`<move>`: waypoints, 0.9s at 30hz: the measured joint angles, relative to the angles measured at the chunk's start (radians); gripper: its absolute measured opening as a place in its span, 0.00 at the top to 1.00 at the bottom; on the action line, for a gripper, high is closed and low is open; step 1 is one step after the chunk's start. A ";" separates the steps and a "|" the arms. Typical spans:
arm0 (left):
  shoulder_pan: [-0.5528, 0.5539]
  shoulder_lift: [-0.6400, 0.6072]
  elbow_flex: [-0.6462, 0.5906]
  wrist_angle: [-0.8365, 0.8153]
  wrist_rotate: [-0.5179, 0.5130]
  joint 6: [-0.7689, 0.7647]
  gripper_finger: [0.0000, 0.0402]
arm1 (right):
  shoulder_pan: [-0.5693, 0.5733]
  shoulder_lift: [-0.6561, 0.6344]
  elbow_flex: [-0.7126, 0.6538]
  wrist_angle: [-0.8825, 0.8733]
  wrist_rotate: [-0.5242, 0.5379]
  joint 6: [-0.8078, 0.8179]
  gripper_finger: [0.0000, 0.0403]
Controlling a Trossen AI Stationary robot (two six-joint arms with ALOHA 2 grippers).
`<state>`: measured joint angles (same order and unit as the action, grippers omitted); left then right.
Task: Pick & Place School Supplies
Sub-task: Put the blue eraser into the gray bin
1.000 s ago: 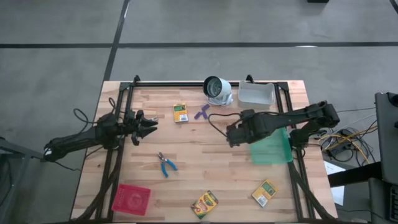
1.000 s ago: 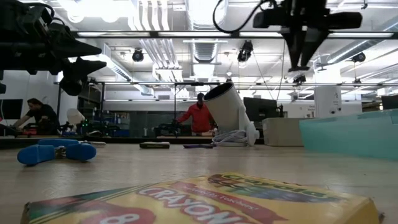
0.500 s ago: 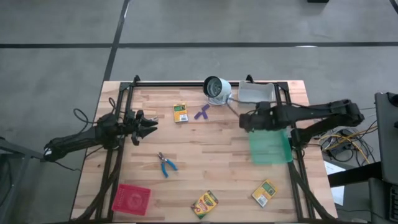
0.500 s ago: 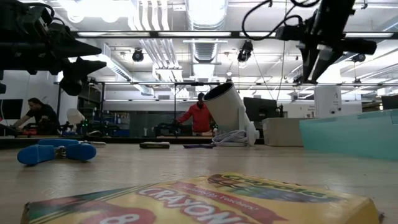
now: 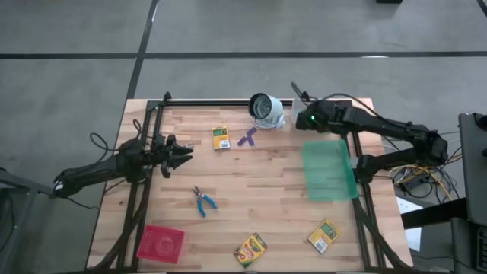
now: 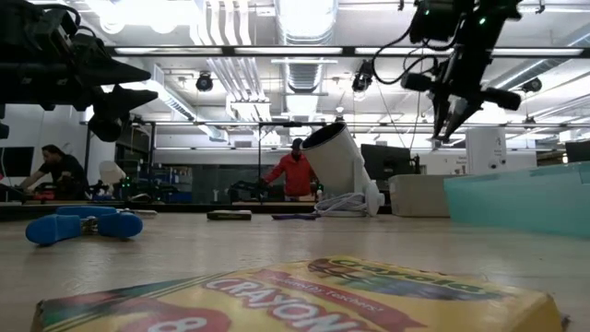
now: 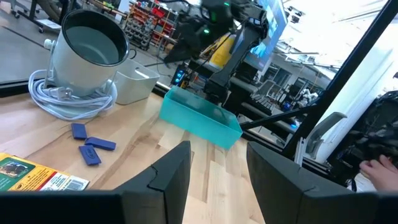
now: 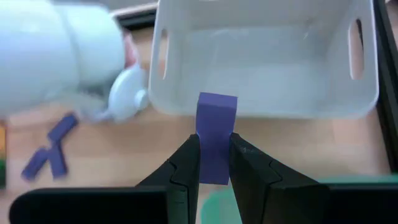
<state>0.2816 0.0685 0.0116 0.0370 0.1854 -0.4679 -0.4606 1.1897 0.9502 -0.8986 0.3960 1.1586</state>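
A: What is laid out on the wooden bench, from the largest thing down?

B: A green bin is set at the right edge. A white bin is set at the far right corner, just beside a white-grey round object wrapped in cable. A red tray is placed at the near left corner.

A: Where are the school supplies found?

B: Three crayon boxes are seen: one far and left of centre, one at the near edge, one near right. A blue-handled tool is laid left of centre. A few purple pieces are scattered beside the far crayon box.

A: How is the right end effector held?

B: It is raised over the bench's far right, close to the white bin, and is clamped on a purple block pinched upright between its fingers.

A: And the left end effector?

B: It is held above the left side of the bench, its fingers parted, with nothing gripped.
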 joint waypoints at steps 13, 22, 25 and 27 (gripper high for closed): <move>0.000 0.000 0.000 0.000 0.000 0.000 0.59 | -0.229 0.254 0.130 0.021 -0.083 -0.148 0.83; 0.000 0.000 0.000 0.000 0.000 0.000 0.59 | -0.298 0.420 0.238 0.017 -0.146 -0.239 0.83; 0.000 0.000 0.000 0.000 0.000 0.000 0.59 | -0.319 0.466 0.257 0.020 -0.177 -0.289 0.83; 0.000 0.000 0.000 0.000 0.000 0.000 0.59 | -0.329 0.491 0.262 0.020 -0.187 -0.298 0.83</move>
<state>0.2815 0.0685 0.0116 0.0370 0.1856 -0.4677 -0.7899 1.6811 1.2122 -0.8788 0.2094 0.8601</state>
